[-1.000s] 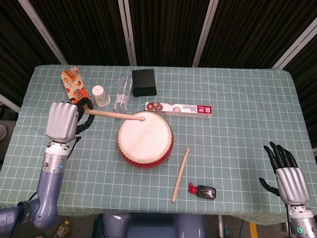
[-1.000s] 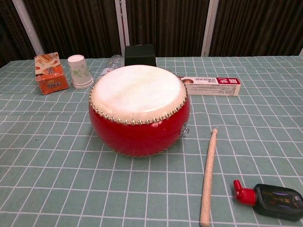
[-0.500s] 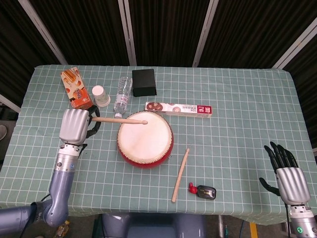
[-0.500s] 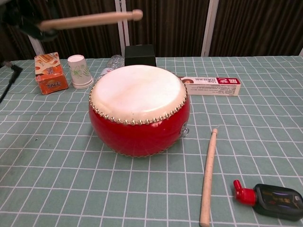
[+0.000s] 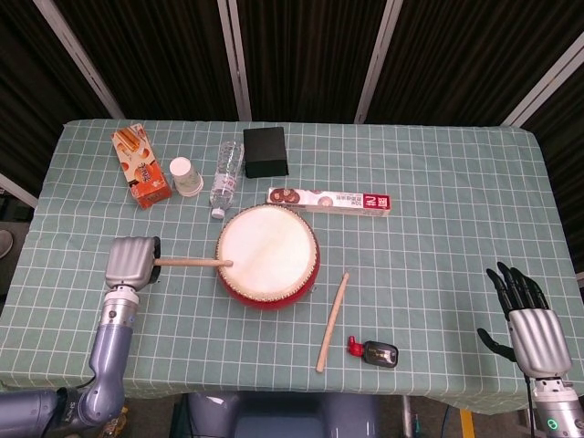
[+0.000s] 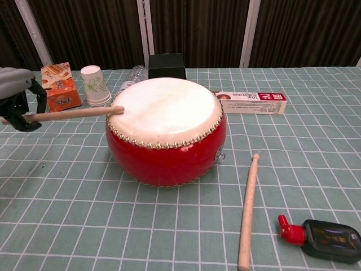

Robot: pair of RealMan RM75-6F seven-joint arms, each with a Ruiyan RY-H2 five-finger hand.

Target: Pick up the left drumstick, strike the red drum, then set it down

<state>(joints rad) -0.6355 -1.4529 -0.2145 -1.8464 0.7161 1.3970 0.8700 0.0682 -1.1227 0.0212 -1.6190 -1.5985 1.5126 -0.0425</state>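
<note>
My left hand (image 5: 131, 261) (image 6: 16, 96) grips the left drumstick (image 5: 192, 263) (image 6: 73, 113) at its butt end. The stick lies nearly level, and its tip touches the left rim of the red drum (image 5: 267, 257) (image 6: 166, 130) at the edge of the pale skin. The drum stands at the table's middle. My right hand (image 5: 527, 315) hangs at the front right corner with fingers spread and nothing in it. It does not show in the chest view.
A second drumstick (image 5: 333, 309) (image 6: 247, 209) lies right of the drum, beside a small black bottle with a red cap (image 5: 374, 351) (image 6: 321, 239). Behind the drum are an orange carton (image 5: 140, 165), a paper cup (image 5: 185, 176), a lying plastic bottle (image 5: 225, 174), a black box (image 5: 265, 151) and a long flat box (image 5: 330, 201).
My left hand has swung down and toward me with the drumstick. The stick's tip dropped from above the drum's far edge to its left rim. The right hand has not moved.
</note>
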